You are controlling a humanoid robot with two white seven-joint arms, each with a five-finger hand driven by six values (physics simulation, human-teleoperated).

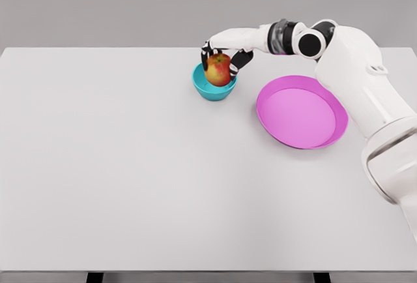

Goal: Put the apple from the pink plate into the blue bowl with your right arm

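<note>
A white jointed right arm enters from the right edge and reaches across the far side of the flat white table (130,178) toward the left. Its right hand (220,58) — white with black finger segments — is curled around a round red-and-yellow apple (218,70), fingers closed on either side of the fruit. The apple sits directly over the small teal-blue bowl (210,90), its lower part within or at the rim; whether it touches the bowl's floor cannot be told. The bowl stands on the table's far half, a little right of centre. The shallow round pink plate (301,112) lies just right of the bowl, apart from it.
</note>
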